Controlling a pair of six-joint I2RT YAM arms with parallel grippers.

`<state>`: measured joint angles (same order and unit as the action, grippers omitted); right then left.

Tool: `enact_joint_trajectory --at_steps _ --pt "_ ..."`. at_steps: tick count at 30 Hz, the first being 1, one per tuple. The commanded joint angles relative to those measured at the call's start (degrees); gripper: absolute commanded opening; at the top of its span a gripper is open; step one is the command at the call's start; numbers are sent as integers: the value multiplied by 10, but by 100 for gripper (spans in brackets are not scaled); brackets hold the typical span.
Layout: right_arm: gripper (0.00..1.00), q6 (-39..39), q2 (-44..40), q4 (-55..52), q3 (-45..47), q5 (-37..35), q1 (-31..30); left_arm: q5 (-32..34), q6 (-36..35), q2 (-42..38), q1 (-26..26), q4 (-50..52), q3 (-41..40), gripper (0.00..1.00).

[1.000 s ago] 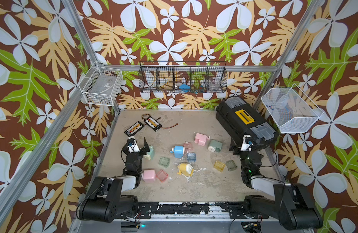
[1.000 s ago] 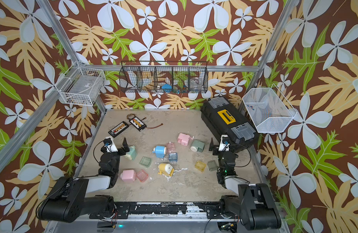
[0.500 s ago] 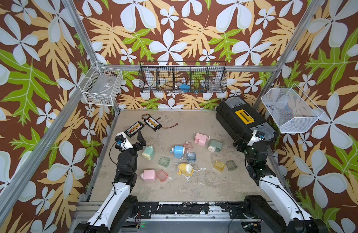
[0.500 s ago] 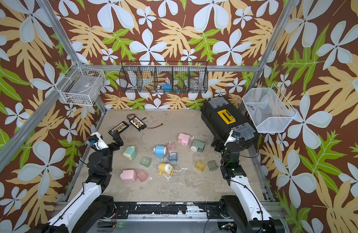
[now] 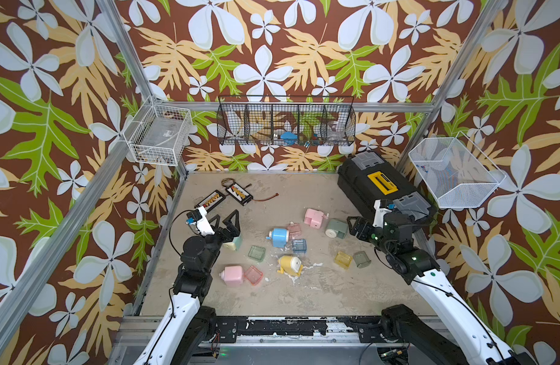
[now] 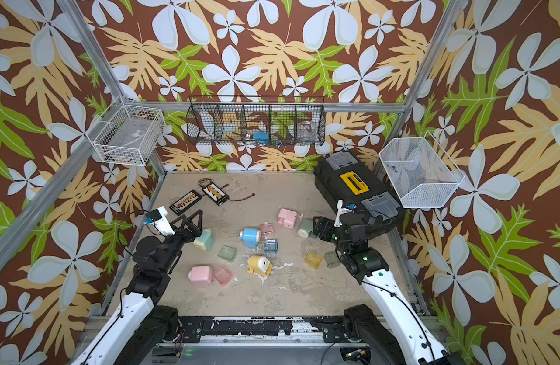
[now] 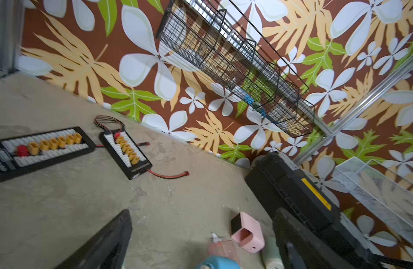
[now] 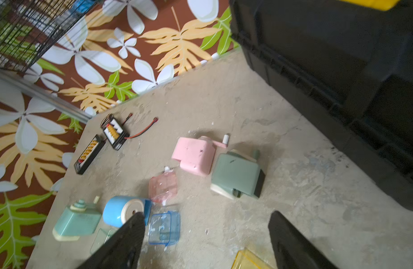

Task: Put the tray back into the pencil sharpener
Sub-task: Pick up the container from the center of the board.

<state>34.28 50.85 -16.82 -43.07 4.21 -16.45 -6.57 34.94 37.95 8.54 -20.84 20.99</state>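
Note:
Several small pencil sharpeners lie scattered on the table, among them a blue one, a grey-green one and a yellow one. Loose translucent trays lie between them: a blue tray, a pink tray and a yellow tray. My left gripper hovers open above a mint sharpener. My right gripper hangs open beside the grey-green sharpener. In the right wrist view the blue tray lies by one finger. Neither gripper holds anything.
A black toolbox fills the back right of the table. Two connector boards with wires lie at the back left. Wire baskets hang on the walls. A pink sharpener and a red tray lie near the front.
Both arms have unfolded from the front and risen. The left gripper has edged right, over the mint sharpener. The right gripper has swung left toward the grey-green sharpener, and its jaws have narrowed slightly.

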Motion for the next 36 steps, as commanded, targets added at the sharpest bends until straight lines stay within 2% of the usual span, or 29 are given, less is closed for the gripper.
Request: enact_joint_trajectory --at_steps 1,5,11,18,22,25,28,32,36 --pt "84 -2 14 -54 -34 -4 -39 -54 65 -17 8 41 2 95" --pt "86 -60 53 -73 -86 -11 -90 -72 59 -49 20 77 -1 96" --pt "87 -181 107 -88 -148 8 -134 -67 7 -72 36 126 16 96" --pt "90 -340 122 -63 -137 58 -189 -60 -42 -83 41 138 25 96" --pt "90 -371 126 -53 -119 59 -219 -59 -58 -80 41 140 26 96" --pt "90 -327 127 -39 -99 17 -229 -54 -72 -76 41 140 26 96" --pt "89 -205 135 -62 -95 -76 -229 -48 -85 -71 40 141 31 96" --pt "89 -17 145 -182 -119 -199 -230 -46 -99 -46 41 143 45 96" --pt "85 118 119 -255 -100 -245 -229 -47 -114 -14 40 139 59 96"
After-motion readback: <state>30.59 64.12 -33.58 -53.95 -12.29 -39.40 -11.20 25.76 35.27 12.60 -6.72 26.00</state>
